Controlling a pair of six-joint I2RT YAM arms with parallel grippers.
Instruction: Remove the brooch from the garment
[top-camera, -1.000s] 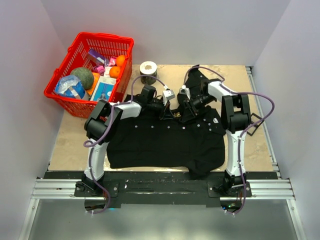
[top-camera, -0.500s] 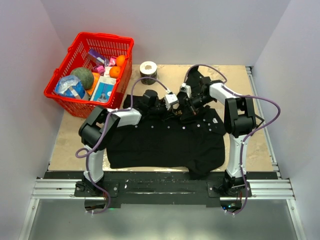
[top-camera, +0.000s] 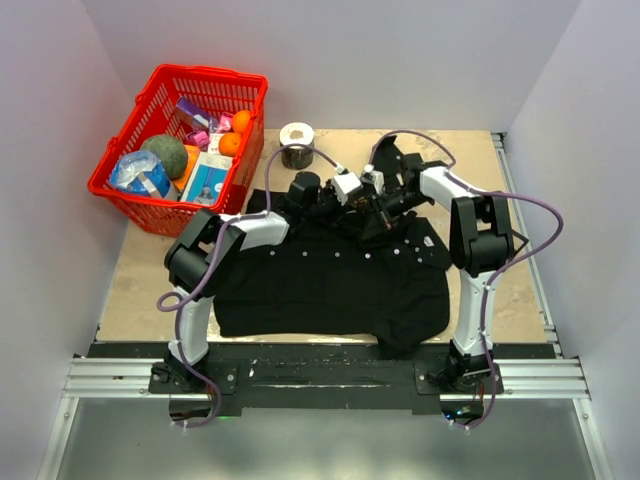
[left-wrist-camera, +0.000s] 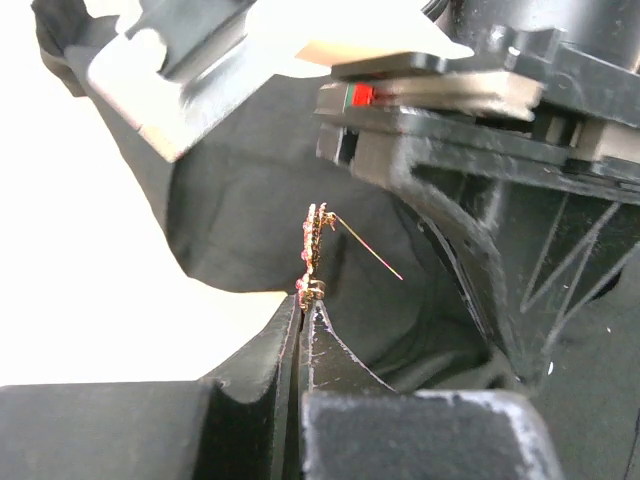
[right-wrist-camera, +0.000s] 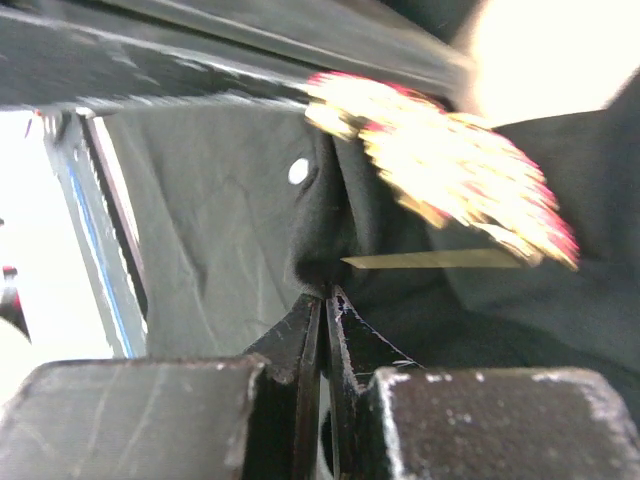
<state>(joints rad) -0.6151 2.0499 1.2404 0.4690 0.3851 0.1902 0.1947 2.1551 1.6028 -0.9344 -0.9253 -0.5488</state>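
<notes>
At the shirt's upper edge, near the collar, the brooch (left-wrist-camera: 314, 238) sits pinched by its lower end in the left tool (left-wrist-camera: 304, 300), whose fingers are pressed together on it. In the left wrist view the brooch stands upright, its long axis in line with the fingers and straight out beyond their tips. Its pin (left-wrist-camera: 365, 248) is sprung open and slants away to the right and down, toward the right arm's side. The pin's point looks clear of the cloth there. From the right wrist it shows as a thin bar lying level, close above a fold, so I cannot tell for sure that it is free.

The shirt (left-wrist-camera: 240, 220) hangs as a dark backdrop just behind the brooch. The right tool (right-wrist-camera: 324, 295) is clamped on a small fold of that cloth. From it the brooch lies up and to the right, near but apart from the fingertips, with a white button (right-wrist-camera: 297, 171) off to the left.

The left arm is therefore the one that carries the brooch, and the right arm only anchors the cloth. Any pull-off probably has to run along the pin's slant, away from the held fold, or the point may snag.

From above, both tools meet over the shirt's far half. A red basket (top-camera: 150, 203) and a roll (top-camera: 297, 143) stand beyond on the tabletop (top-camera: 500, 290).
</notes>
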